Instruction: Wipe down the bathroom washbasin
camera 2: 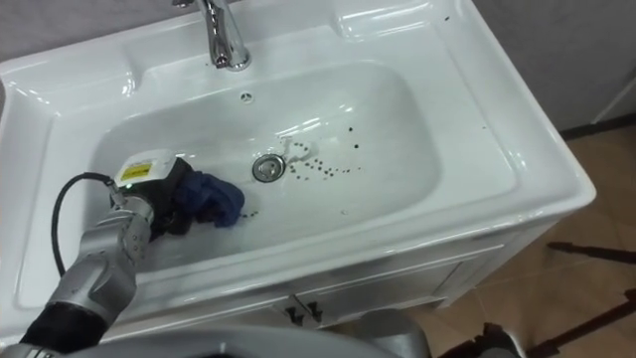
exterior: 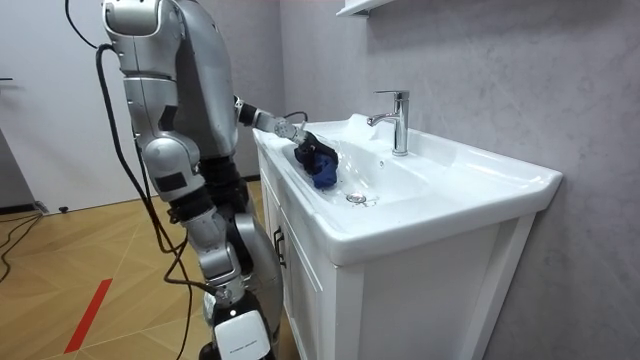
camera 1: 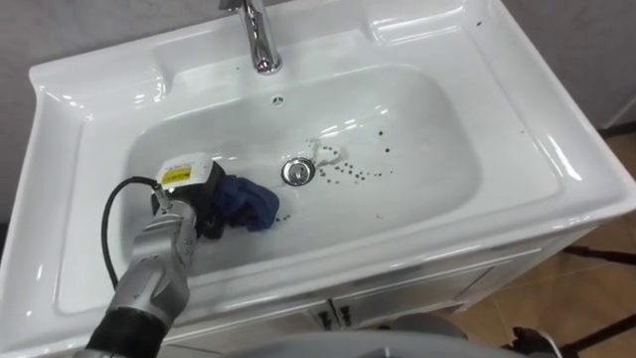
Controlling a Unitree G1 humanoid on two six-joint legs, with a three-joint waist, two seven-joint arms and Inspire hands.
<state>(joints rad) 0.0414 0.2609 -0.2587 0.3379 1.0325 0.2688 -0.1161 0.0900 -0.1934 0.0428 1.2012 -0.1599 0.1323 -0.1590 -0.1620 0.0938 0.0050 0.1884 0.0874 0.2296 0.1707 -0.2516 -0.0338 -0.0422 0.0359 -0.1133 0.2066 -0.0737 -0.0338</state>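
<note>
One hand at work: left hand point(camera 1: 195, 197), reaching down into the basin point(camera 1: 437, 139) from its near left corner.
Hand state: fingers curled onto a bunched blue cloth point(camera 1: 250, 202), which it presses to the basin floor.
Cloth position: at the fingertips, on the drain side of the hand, touching it.
Drain point(camera 1: 297, 171): just beyond the cloth, right of the hand and slightly further out.
Dirt: dark specks point(camera 1: 355, 172) scattered past the drain, further right, with a few towards the far wall.
Key relation: hand, cloth, drain and specks lie roughly in one line along the basin's long axis, running rightward from the hand.
Judgement: the next stroke likely sweeps right across the drain; the left arm is better placed for it.
Tap point(camera 1: 258, 40): well beyond the hand, clear of that path.
</note>
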